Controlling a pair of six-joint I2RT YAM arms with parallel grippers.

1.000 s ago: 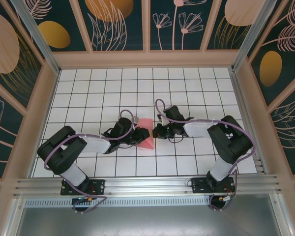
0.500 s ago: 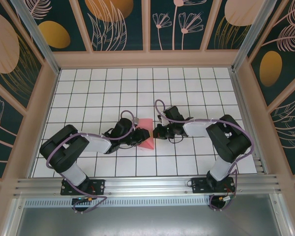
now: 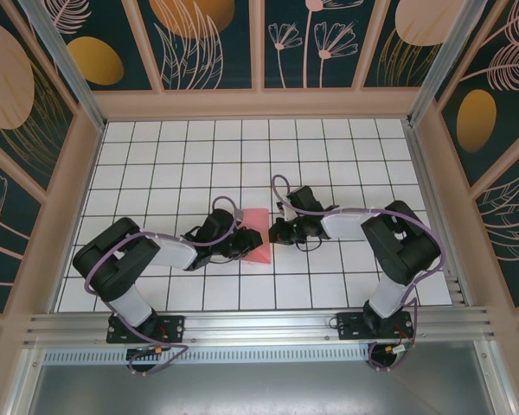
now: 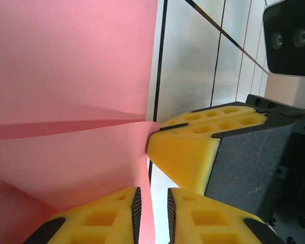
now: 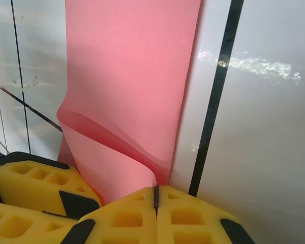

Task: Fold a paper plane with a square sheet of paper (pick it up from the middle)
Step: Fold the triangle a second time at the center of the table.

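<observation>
Tiled table (image 3: pixel 329 285): right jaw seemingly pinching paper (image 3: pixel 256 235).

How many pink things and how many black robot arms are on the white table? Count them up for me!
Pink paper: 1
Black robot arms: 2, the left arm and the right arm
Total: 3

Bright, sharp; glare on white tiles (image 5: pixel 254 66)

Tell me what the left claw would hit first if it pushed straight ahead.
Probably the right claw: the left claw points across the pink paper, and the right claw's yellow fingers sit just ahead. Depth is unclear.
</observation>
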